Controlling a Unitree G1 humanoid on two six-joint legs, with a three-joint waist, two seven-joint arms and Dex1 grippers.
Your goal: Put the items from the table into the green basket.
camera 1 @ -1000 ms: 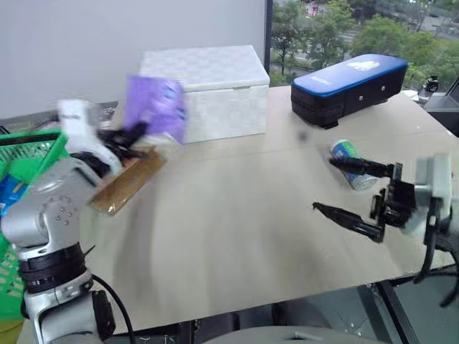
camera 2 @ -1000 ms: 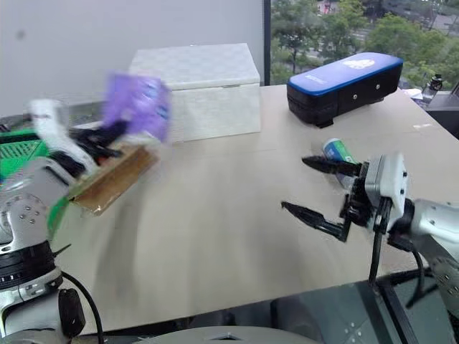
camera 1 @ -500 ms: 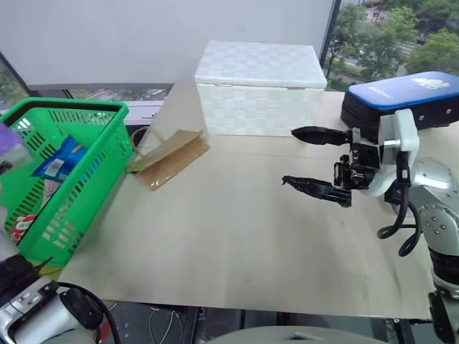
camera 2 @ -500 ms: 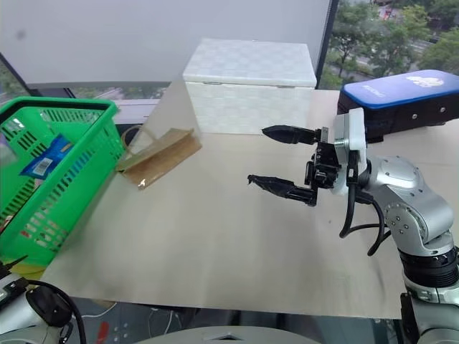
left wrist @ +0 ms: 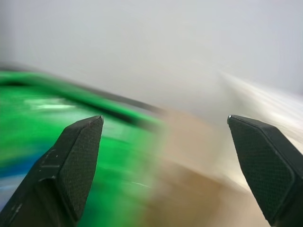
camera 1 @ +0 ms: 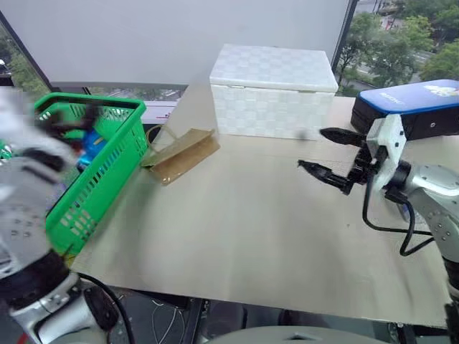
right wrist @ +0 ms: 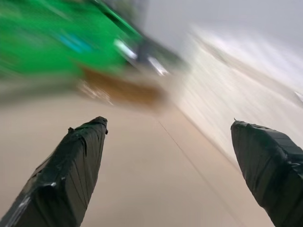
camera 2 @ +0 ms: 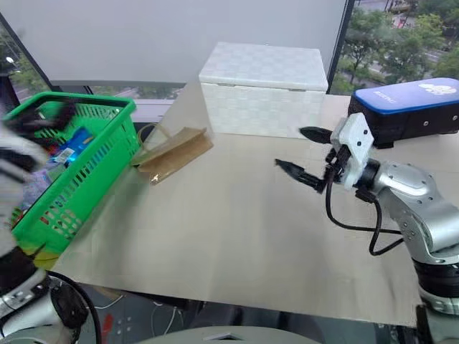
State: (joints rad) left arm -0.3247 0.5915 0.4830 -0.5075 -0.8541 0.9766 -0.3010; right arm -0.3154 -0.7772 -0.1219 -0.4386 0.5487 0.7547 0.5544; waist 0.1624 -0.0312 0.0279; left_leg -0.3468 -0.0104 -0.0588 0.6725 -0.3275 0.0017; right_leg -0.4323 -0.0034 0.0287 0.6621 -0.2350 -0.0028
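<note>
Jaws wide on both grippers; flat brown paper bag (camera 1: 181, 154) beside lattice-sided green basket (camera 1: 107, 172).

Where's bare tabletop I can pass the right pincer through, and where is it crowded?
Free: the wide stretch of table from the brown paper bag to the near edge, below the open right pincer. Crowded: the far edge, taken by the white box and the blue-topped case; the bag lies beside the green basket, where the open left pincer hovers.
</note>
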